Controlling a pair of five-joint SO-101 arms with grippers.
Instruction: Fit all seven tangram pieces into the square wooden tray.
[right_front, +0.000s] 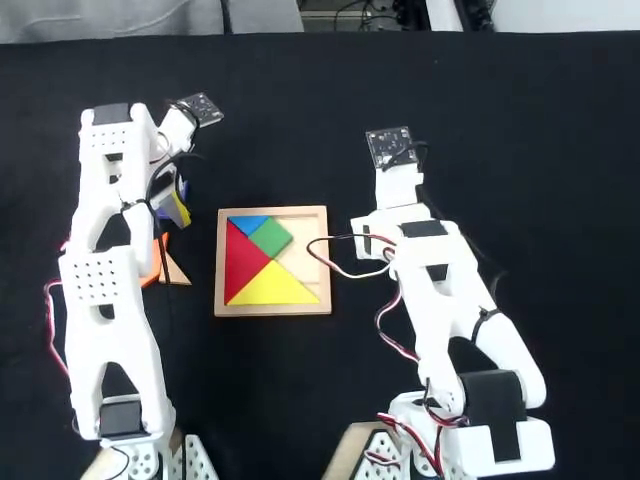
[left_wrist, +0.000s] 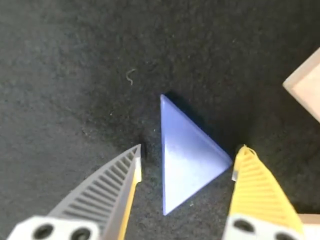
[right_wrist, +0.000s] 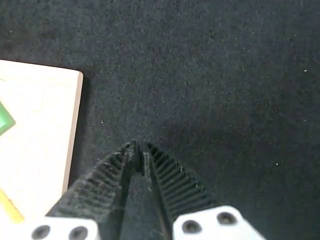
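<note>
The blue triangle (left_wrist: 186, 156), lying on the cloth (left_wrist: 75, 60) at ten o'clock from the tray (right_front: 300, 309), is being straddled by the left gripper (left_wrist: 190, 148), spread wide for pinching; the right gripper (right_wrist: 139, 150), clenched empty, is being held aside at two o'clock.

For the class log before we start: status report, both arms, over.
Left gripper open astride blue triangle on cloth. Right gripper shut, empty, beside tray. Tray part filled. Nothing blocking.

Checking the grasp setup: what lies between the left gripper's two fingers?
A blue triangle piece lies on the black cloth between the fingers of the open left gripper, as the left wrist view shows.
</note>
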